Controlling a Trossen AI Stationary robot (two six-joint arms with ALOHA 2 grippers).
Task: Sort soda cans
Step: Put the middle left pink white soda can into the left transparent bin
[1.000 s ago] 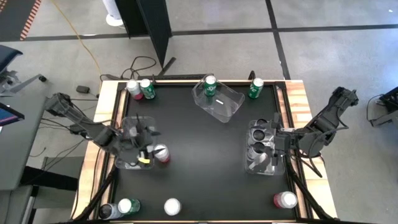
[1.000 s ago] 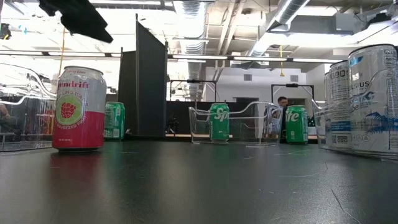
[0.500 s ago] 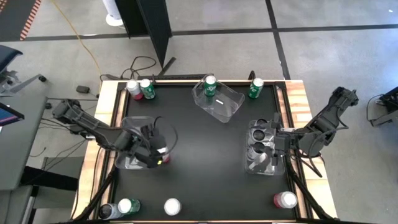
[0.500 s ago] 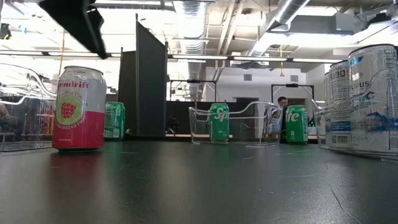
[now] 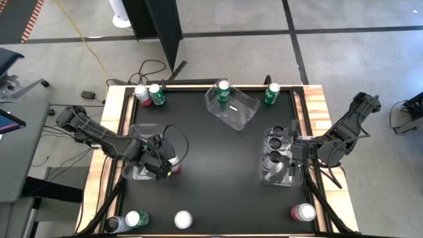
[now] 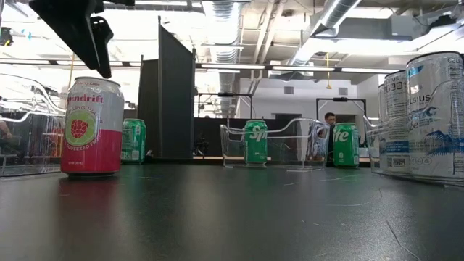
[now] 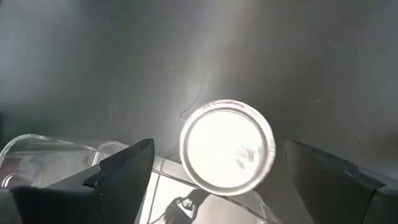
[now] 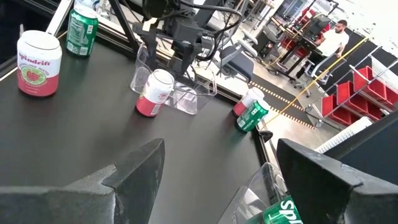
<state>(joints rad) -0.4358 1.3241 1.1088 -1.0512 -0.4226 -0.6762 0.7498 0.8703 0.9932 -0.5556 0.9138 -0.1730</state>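
A pink-and-red soda can (image 6: 90,127) stands upright on the black table, just outside the right wall of the clear left bin (image 5: 139,153). My left gripper (image 7: 224,180) hangs open over it and tips steeply down. Its two fingers stand on either side of the can's silver top (image 7: 227,147) and a little above it, touching nothing. My right gripper (image 8: 224,180) waits open above the right bin (image 5: 276,158), which holds silver-white cans. A green can (image 5: 223,91) stands in the far middle bin (image 5: 232,109).
Loose cans stand around the table: a red and a green one at the far left corner (image 5: 149,94), a green one at the far right (image 5: 271,94), several along the near edge (image 5: 135,219) and a red one near right (image 5: 303,213). A person stands in the room behind (image 8: 339,37).
My left gripper has swung from over the left bin toward the table's right, has tipped more steeply down, and now hangs over the pink can, its fingertips lower and close above the can's top. The can has not moved.
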